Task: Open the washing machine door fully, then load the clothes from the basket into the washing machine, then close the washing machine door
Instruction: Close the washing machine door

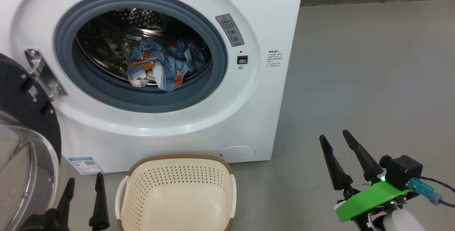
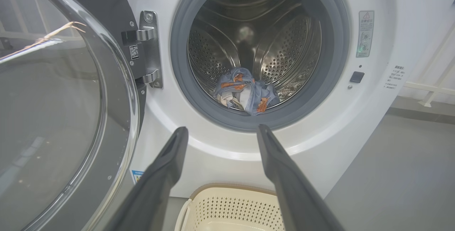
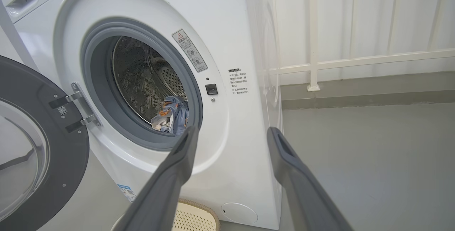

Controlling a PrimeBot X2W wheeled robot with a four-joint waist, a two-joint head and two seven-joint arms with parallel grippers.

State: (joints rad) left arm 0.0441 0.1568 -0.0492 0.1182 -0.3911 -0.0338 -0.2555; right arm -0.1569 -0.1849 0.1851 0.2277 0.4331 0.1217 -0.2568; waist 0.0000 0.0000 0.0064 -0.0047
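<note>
The white washing machine [image 1: 249, 17] stands with its black door [image 1: 26, 117] swung open to the left, glass bowl [image 2: 46, 110] bulging outward. Blue cartoon-print clothes [image 1: 163, 65] lie in a heap inside the steel drum [image 2: 284, 42], low near the gasket [image 1: 89, 89]. The cream basket [image 1: 149, 195] sits on the floor in front of the machine and holds nothing. My left gripper [image 1: 85, 179] is open beside the basket's left edge, just right of the open door. My right gripper [image 1: 334, 135] is open over bare floor to the machine's right. Nothing lies between either pair of fingers.
Grey floor [image 1: 373, 81] stretches to the right of the machine. A white railing [image 3: 355, 60] runs along the wall behind. The door's metal hinge [image 1: 41, 71] juts from the machine's left front.
</note>
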